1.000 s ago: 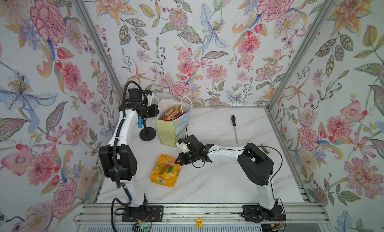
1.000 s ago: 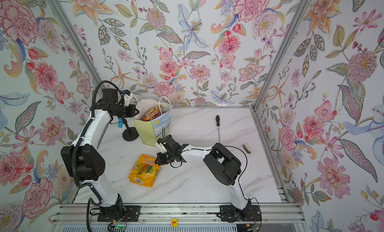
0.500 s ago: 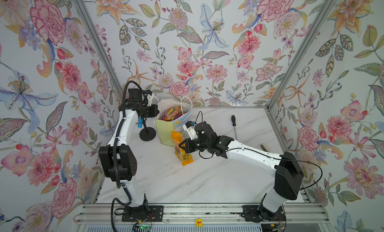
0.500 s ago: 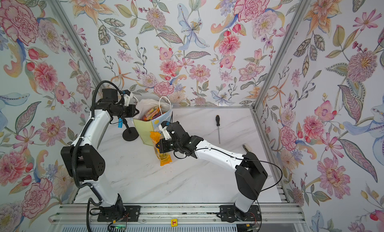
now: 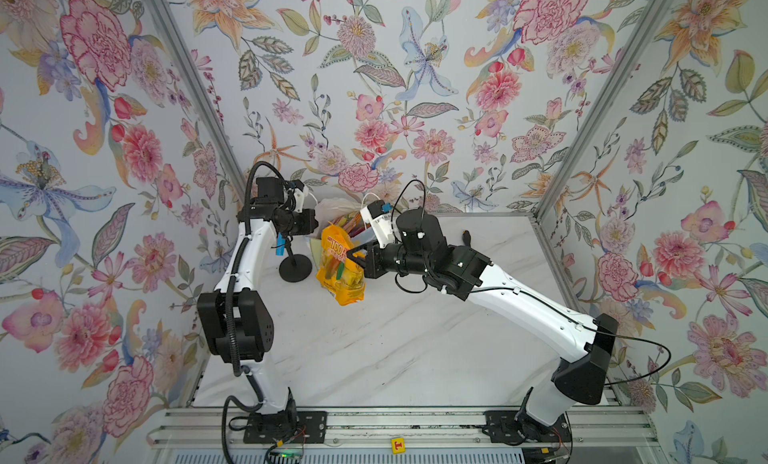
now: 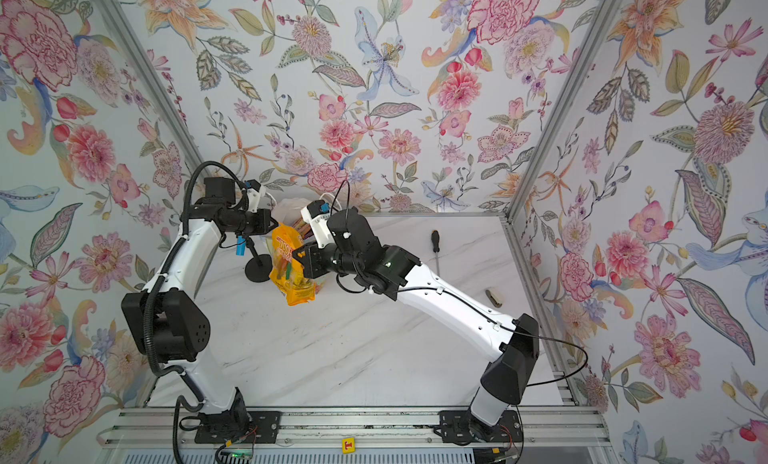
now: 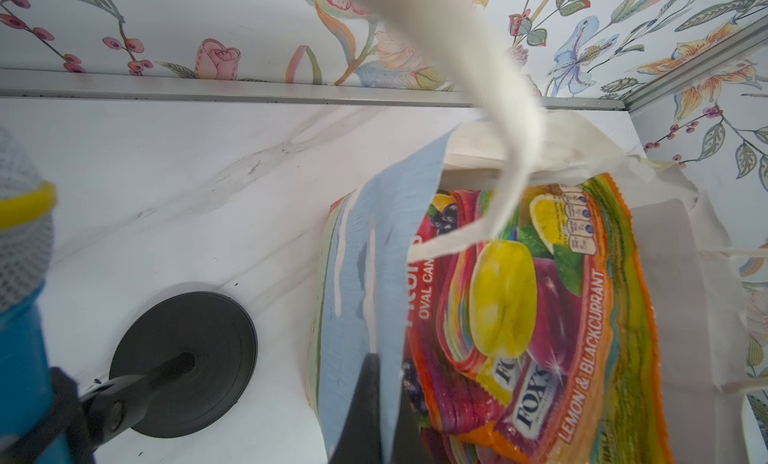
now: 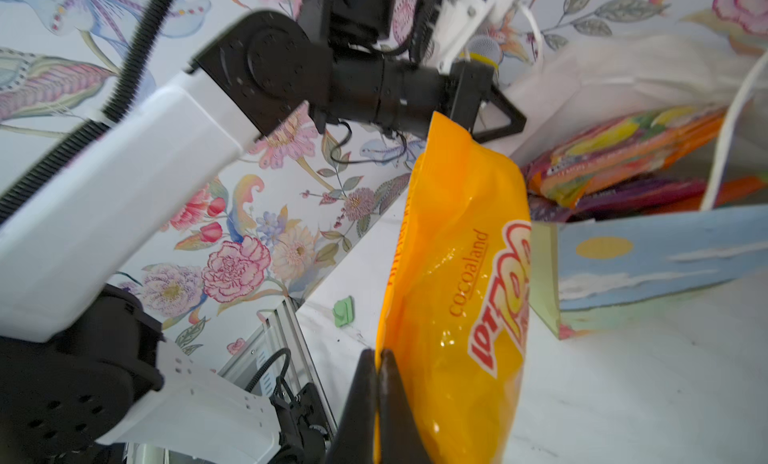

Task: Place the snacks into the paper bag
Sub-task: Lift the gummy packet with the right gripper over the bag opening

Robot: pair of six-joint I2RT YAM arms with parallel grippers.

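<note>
The yellow-orange "100" snack packet (image 5: 340,266) (image 6: 291,270) (image 8: 457,274) hangs in the air just in front of the paper bag (image 5: 314,249) (image 8: 644,258). My right gripper (image 5: 358,254) (image 6: 300,256) (image 8: 378,353) is shut on the packet's edge. The bag stands upright at the back of the table, mostly hidden in both top views by the packet and my arms. My left gripper (image 5: 311,229) (image 6: 270,225) (image 7: 384,378) is shut on the bag's blue left wall (image 7: 374,241) near the rim. Several snacks lie inside, among them a FOX'S packet (image 7: 540,337) (image 8: 623,150).
A blue toy microphone (image 5: 281,245) (image 7: 20,274) on a black round base (image 5: 295,267) (image 7: 183,358) stands left of the bag. A black-handled screwdriver (image 6: 435,249) lies at the back right, a small beige object (image 6: 494,296) near the right edge. A small green piece (image 8: 344,312) lies on the table.
My right gripper has taken the yellow-orange packet off the table and carried it up and back to the bag's front. The left arm has stayed at the bag.
</note>
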